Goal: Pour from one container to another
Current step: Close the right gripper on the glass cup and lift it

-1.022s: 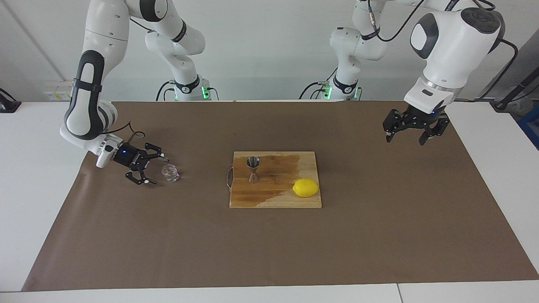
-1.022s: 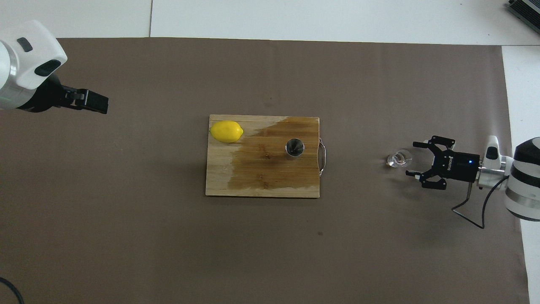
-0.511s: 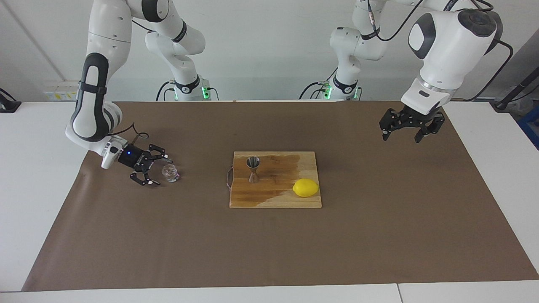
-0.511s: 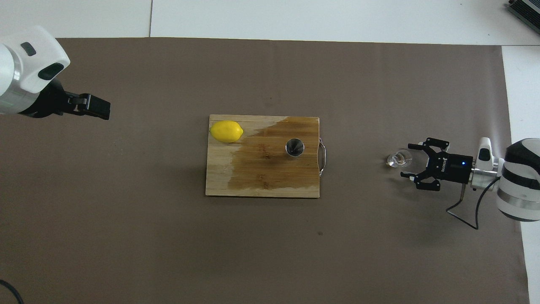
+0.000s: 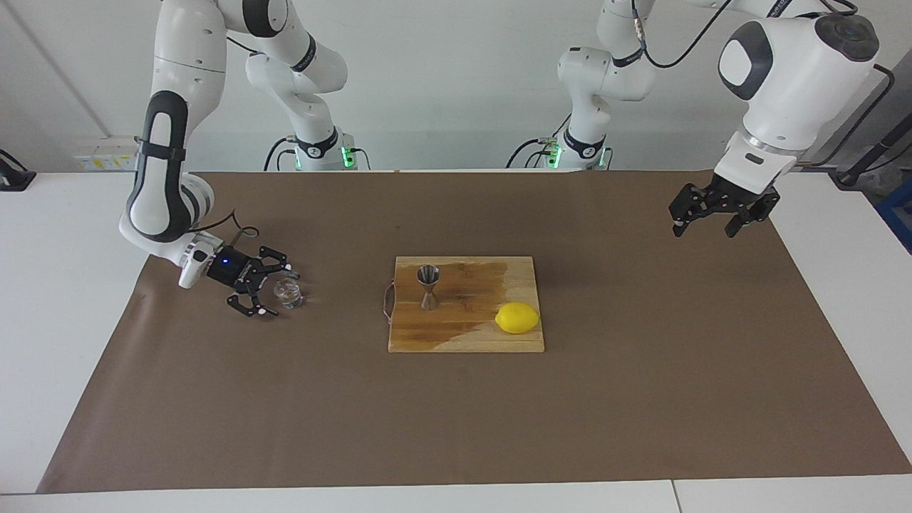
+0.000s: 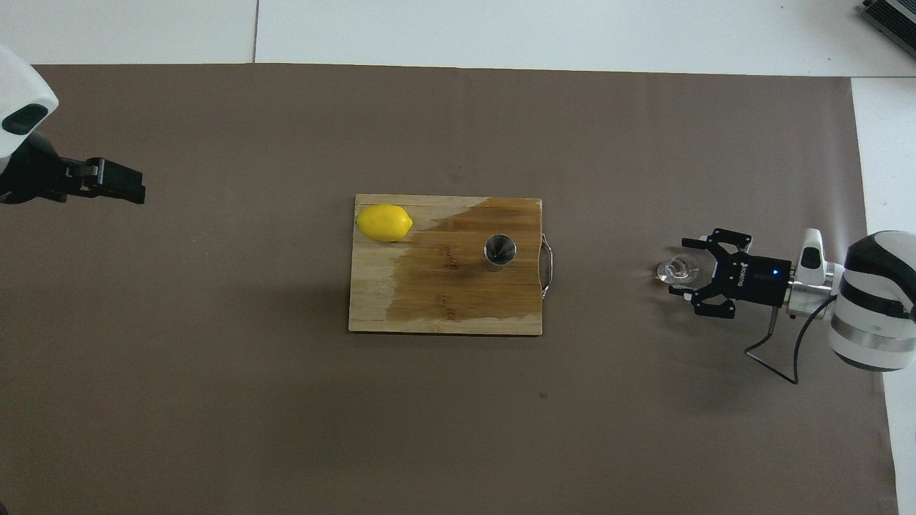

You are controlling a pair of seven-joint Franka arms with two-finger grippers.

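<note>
Item: small clear glass tumbler; we find it between our right gripper's spread, unclosed fingers; left gripper open, idle, well apart.

Left arm cut off by overhead edge, tumbler contents too small to tell

From my seat I see bare brown mat between the glass tumbler and the cutting board, where only the jigger and a lemon sit, with open counter on all sides of the board.
</note>
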